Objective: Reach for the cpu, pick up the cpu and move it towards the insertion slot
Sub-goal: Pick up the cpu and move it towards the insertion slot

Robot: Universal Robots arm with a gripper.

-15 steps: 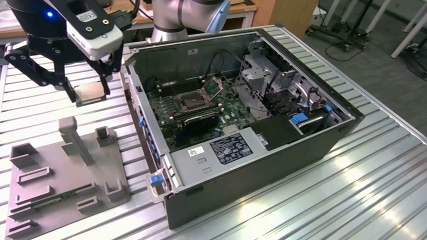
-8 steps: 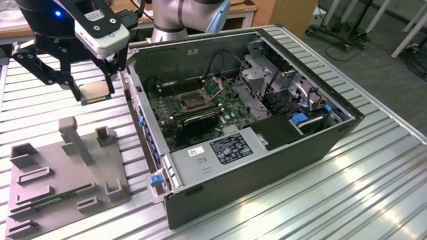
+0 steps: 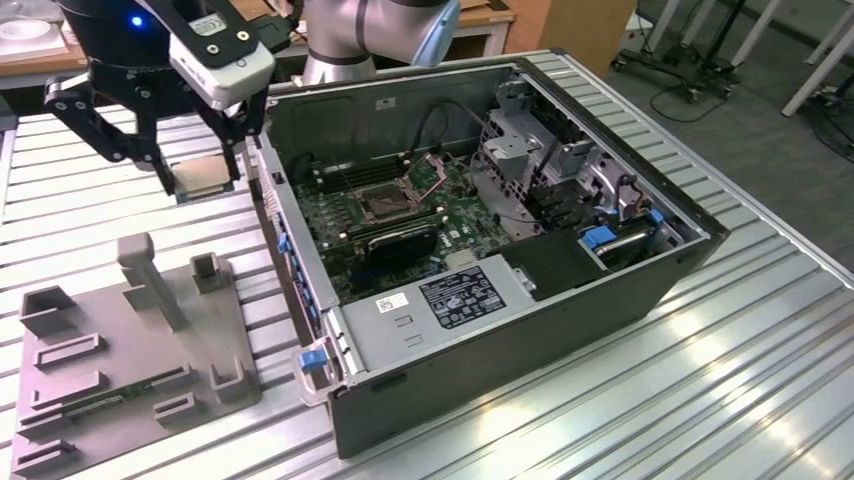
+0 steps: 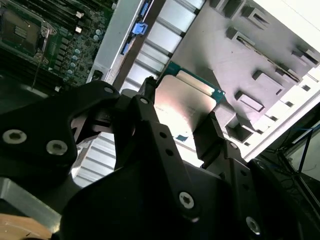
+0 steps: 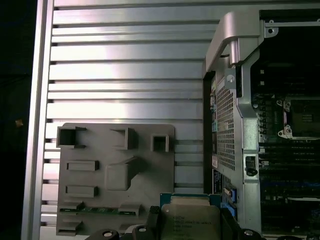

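Your gripper (image 3: 200, 178) is squeezing the cpu (image 3: 204, 176) between its black fingers (image 3: 158, 150), up in the air at the upper left of the exterior view. The insertion slot (image 3: 383, 203) is sitting in the computer case (image 3: 534, 300), well apart toward the middle.

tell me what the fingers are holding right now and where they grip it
The gripper holds the cpu, with the fingers pinching it at two opposite edges. It is lifted clear of the grey tray, beside the computer case.
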